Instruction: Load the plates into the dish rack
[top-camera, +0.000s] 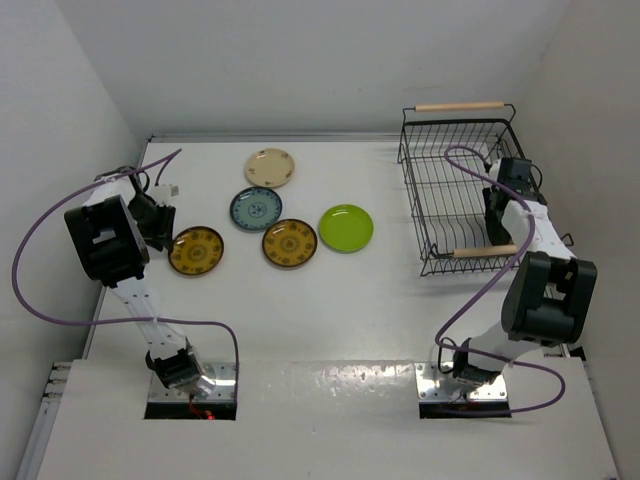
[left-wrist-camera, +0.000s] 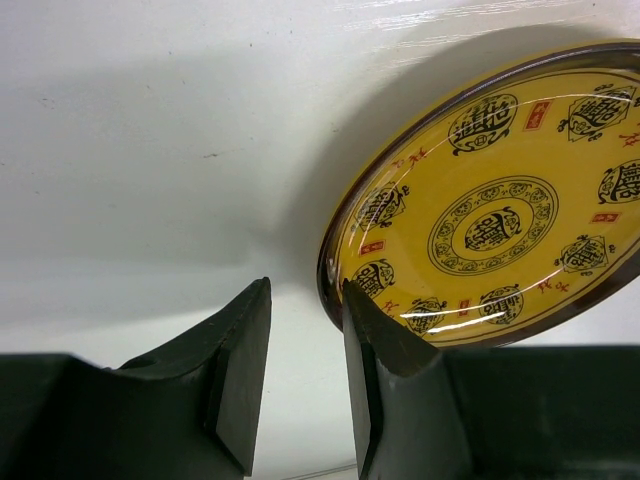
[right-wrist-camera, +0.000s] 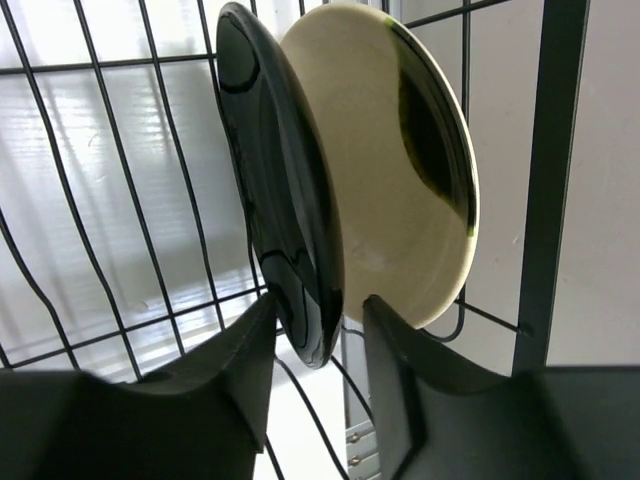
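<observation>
Five plates lie flat on the table: beige (top-camera: 269, 167), blue patterned (top-camera: 256, 208), two brown-and-yellow (top-camera: 196, 250) (top-camera: 290, 243) and lime green (top-camera: 346, 228). My left gripper (top-camera: 160, 228) is open just left of the left brown-and-yellow plate (left-wrist-camera: 490, 230). Its right finger (left-wrist-camera: 375, 380) is at the plate's rim, and nothing is between the jaws. My right gripper (top-camera: 497, 205) is inside the black wire dish rack (top-camera: 430, 190). Its open jaws straddle the lower edge of a black plate (right-wrist-camera: 280, 180) standing on edge beside the cream plate with a dark patch (right-wrist-camera: 400, 160).
The rack's wooden handles are at its far end (top-camera: 460, 105) and near end (top-camera: 485, 251). Purple cables loop over both arms. White walls close in the table on the left, back and right.
</observation>
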